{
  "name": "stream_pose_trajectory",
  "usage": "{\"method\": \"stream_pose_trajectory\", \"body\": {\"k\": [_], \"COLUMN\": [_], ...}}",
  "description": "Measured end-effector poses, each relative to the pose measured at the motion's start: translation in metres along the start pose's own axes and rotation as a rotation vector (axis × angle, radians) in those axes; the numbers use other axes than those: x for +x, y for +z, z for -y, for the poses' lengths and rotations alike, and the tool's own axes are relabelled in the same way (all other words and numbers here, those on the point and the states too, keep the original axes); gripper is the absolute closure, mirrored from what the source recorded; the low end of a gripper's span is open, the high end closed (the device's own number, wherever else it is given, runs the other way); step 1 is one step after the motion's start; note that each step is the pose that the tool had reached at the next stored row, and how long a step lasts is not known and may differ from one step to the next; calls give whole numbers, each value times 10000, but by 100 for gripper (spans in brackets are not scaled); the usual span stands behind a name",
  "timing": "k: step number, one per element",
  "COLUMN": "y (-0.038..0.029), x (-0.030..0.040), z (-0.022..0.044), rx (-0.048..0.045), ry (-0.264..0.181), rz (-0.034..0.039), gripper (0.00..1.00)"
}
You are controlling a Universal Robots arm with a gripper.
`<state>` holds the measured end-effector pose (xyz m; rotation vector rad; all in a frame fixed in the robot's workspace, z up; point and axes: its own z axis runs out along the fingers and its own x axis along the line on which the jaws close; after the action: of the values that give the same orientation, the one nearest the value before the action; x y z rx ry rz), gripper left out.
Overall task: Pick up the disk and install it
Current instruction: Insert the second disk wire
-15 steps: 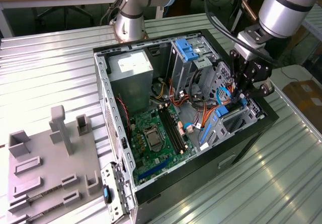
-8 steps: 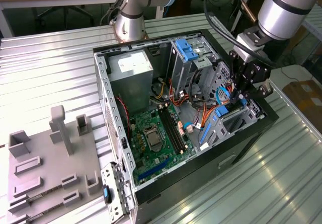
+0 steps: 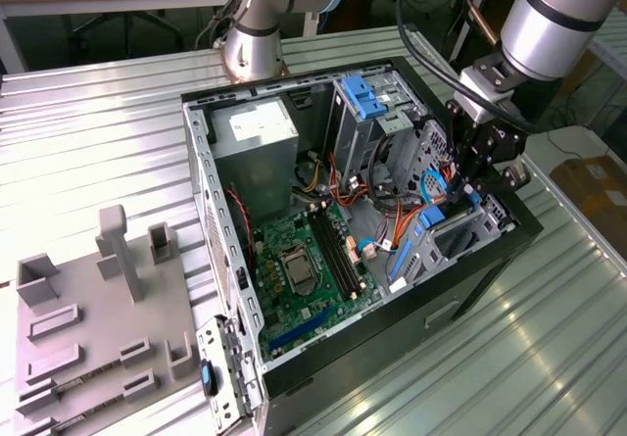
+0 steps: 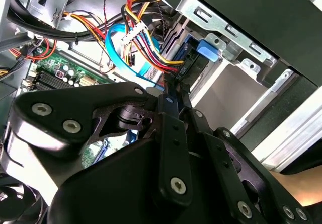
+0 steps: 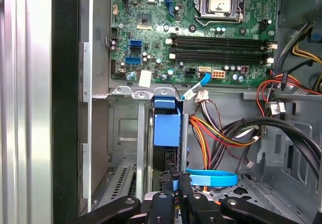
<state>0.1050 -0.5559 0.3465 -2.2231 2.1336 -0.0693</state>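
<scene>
The disk (image 5: 166,126) stands on edge in the metal drive cage (image 5: 126,133) at the front corner of the open computer case, its blue side rail facing the first wrist view. My gripper (image 5: 175,179) reaches down into the case and is shut on the disk's near end. In the exterior view the gripper (image 3: 458,193) hangs over the cage (image 3: 470,235) at the case's right side, with the disk's blue rail (image 3: 433,218) just below it. The fingers (image 4: 168,90) meet close together among cables in the second wrist view.
A motherboard (image 3: 304,260) covers the case floor, with a grey power-supply box (image 3: 255,142) at the back. A blue tab-handled bracket (image 3: 364,98) sits in the upper bay. Coloured wire bundles (image 5: 221,133) and a blue flat cable (image 5: 211,177) crowd the cage. A grey fixture plate (image 3: 98,318) lies at the exterior view's left.
</scene>
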Motion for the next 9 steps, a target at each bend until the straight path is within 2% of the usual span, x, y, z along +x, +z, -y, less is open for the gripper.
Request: {"method": "stream_pose_trajectory", "body": {"k": [9], "y": [2], "x": [0], "z": [3], "rx": [46], "ry": [-1], "rz": [5], "gripper": [84]}}
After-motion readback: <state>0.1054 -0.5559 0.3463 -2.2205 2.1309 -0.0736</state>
